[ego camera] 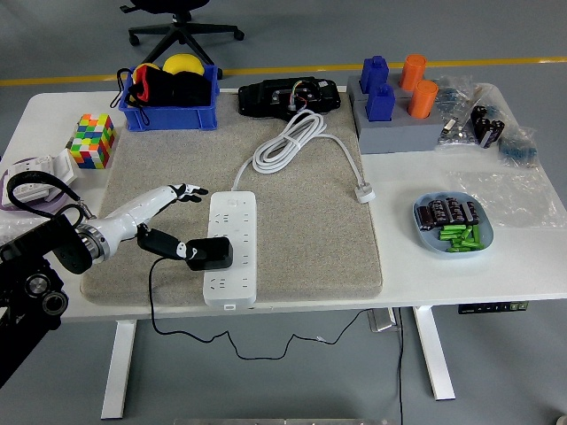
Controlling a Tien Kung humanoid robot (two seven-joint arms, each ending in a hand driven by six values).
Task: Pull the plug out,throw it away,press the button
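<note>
**Plug seated, left hand close**

Left hand [182, 191] over the grey mat [310, 239], fingers [197, 189] loosely extended, thumb on the black plug in the white power strip [231, 248]. Black plug [209, 253] seated in the strip's middle, trailing cable [177, 328] hanging off the bench [53, 115]. Likely risks: strip lifting or sliding with the pull; cable snagging at the edge. Coiled white cord [288, 142], blue bin [170, 111], cube [93, 140] well clear.

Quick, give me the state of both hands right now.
Left hand: thumb on the black plug in the white power strip, other fingers stretched out above; a firm grip cannot be told.
Right hand: not in view.
</note>
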